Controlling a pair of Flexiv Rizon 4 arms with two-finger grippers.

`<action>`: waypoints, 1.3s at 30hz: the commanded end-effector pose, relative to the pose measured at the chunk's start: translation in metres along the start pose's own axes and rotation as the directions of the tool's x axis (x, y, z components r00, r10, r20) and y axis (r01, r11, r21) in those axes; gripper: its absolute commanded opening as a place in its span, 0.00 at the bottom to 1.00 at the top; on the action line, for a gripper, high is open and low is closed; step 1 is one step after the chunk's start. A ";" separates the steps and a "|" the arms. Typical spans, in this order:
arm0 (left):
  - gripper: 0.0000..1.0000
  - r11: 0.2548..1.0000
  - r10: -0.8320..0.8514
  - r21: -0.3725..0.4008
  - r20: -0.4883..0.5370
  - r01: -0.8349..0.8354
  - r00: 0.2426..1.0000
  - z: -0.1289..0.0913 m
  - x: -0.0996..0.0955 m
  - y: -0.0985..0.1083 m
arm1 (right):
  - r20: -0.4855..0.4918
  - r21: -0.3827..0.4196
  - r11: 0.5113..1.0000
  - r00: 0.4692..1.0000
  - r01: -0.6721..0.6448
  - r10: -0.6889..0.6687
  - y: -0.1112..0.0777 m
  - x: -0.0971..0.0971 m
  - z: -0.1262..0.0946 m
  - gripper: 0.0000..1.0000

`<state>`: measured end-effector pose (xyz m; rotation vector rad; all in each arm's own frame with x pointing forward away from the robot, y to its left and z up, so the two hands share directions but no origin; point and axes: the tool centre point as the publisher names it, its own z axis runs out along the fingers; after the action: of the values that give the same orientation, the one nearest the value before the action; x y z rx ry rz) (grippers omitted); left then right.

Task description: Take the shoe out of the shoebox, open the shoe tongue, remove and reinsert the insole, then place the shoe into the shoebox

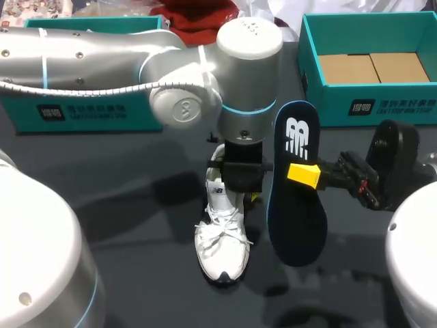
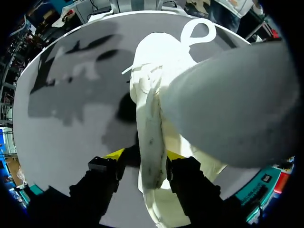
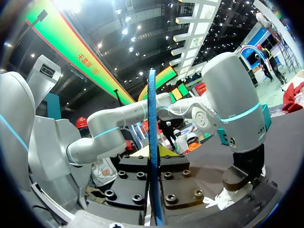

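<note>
dark table [image 1: 123,205], shoebox [image 1: 382,106] behind, left arm [image 1: 171,75] covering shoe [image 1: 222,246]

A dark grey table [image 1: 123,198] is seen; a teal box [image 1: 20,113] with a black label is set at its far left.

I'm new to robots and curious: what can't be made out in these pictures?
Head view: the left gripper and its wrist cover the shoe's heel and opening.
Left wrist view: a blurred grey shape near the lens hides one side of the shoe.
Right wrist view: the insole in the right gripper shows edge-on only; its faces are unseen.
Head view: the left arm hides much of the teal box behind it.
</note>
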<state>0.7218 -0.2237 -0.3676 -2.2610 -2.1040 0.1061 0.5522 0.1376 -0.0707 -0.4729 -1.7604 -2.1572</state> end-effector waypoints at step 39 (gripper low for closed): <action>1.00 0.999 -0.040 0.021 0.881 0.045 0.471 -0.195 0.038 0.021 | 0.008 0.000 1.000 1.000 0.000 0.000 -0.001 0.004 0.000 0.00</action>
<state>0.7516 -0.1867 -0.1750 -2.4348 -2.4749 1.1066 0.5521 0.1374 -0.0705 -0.4734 -1.7607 -2.1569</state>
